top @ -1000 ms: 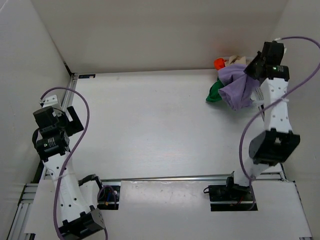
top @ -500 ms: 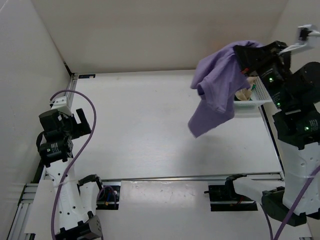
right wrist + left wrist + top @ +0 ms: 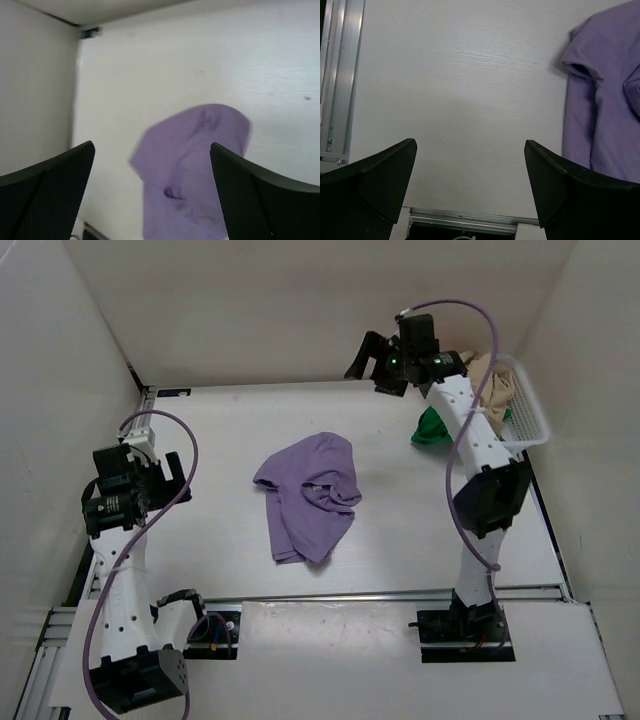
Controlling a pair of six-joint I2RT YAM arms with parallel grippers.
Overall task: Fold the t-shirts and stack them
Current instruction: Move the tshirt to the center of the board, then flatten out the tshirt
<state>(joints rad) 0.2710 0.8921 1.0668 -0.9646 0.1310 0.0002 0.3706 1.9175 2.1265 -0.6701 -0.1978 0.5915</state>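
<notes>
Top external view: at lower left of the frame, the left end effector hovers over the pale grey desk, jaws spread wide and holding nothing. The left wrist view confirms it: bare desk between the two dark fingers.

At mid-frame, a lilac purple cloth t-shirt lies crumpled on the desk, well apart from both arms. Its long axis runs from upper right to lower left of the frame, roughly far to near, with one sleeve bunched over the body. It lies to the right of the left end effector, about level with it, and shows at the right edge of the left wrist view.

Further back, at upper centre, the right end effector is held near the rear wall, jaws fully apart and empty; its wrist camera looks down on the purple shirt between the fingers. In the frame the two end effectors stand about equally far from the cloth, so neither is clearly nearer.

At upper right, a bright green t-shirt spills onto the desk just beside a white plastic mesh basket, which holds a beige tan t-shirt. Folding has not begun.

No brand, label or writing can be read.
</notes>
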